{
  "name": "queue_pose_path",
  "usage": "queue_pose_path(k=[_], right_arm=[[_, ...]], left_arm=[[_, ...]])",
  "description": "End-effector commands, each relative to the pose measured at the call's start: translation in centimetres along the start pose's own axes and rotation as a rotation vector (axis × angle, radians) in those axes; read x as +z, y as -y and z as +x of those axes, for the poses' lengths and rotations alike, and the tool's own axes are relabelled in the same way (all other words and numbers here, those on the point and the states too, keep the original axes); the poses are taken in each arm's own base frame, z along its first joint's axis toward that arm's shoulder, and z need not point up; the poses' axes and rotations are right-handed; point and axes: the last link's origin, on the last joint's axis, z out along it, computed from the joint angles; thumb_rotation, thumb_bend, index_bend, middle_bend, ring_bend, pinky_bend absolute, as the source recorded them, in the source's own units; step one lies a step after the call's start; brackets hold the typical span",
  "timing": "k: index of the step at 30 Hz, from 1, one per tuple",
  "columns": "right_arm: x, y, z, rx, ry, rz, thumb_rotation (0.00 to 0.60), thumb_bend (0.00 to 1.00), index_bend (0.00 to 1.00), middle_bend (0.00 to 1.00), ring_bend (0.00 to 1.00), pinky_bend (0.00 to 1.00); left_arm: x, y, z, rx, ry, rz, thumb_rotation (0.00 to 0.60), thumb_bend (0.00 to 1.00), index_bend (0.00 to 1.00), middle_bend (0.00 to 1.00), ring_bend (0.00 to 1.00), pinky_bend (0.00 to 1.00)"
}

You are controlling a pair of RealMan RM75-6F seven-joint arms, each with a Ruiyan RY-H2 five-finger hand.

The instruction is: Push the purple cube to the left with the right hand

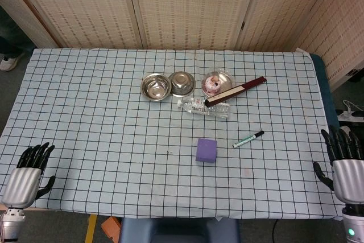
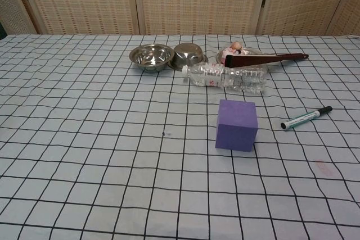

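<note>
The purple cube (image 1: 206,150) (image 2: 237,125) sits on the checked tablecloth a little right of the table's middle, nothing touching it. My right hand (image 1: 343,166) hovers at the table's front right corner, far to the right of the cube, fingers apart and holding nothing. At the front left corner my left hand (image 1: 28,173) is likewise open and empty. Neither hand shows in the chest view.
A black-capped marker (image 1: 248,139) (image 2: 306,117) lies just right of the cube. Behind it lie a plastic bottle (image 1: 203,107) (image 2: 227,77), two steel bowls (image 1: 156,86) (image 1: 182,83), a clear dish (image 1: 216,83) and a dark red folded fan (image 1: 235,91).
</note>
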Motion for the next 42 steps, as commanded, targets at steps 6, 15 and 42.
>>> queue_pose_path(k=[6, 15, 42], right_arm=[[1.0, 0.5, -1.5, 0.039, 0.126, 0.125, 0.6, 0.23, 0.0, 0.0, 0.0, 0.0], [8.6, 3.9, -5.7, -0.11, 0.232, 0.327, 0.6, 0.23, 0.12, 0.08, 0.0, 0.0], [14.9, 10.9, -14.3, -0.268, 0.394, 0.44, 0.6, 0.23, 0.42, 0.32, 0.03, 0.07]], left_arm=[[-0.2, -0.2, 0.0, -0.014, -0.007, -0.017, 0.6, 0.39, 0.0, 0.0, 0.0, 0.08], [-0.1, 0.0, 0.2, -0.029, -0.002, -0.023, 0.6, 0.39, 0.0, 0.0, 0.0, 0.08], [0.5, 0.4, -0.2, -0.036, 0.039, -0.007, 0.6, 0.39, 0.0, 0.0, 0.0, 0.08]])
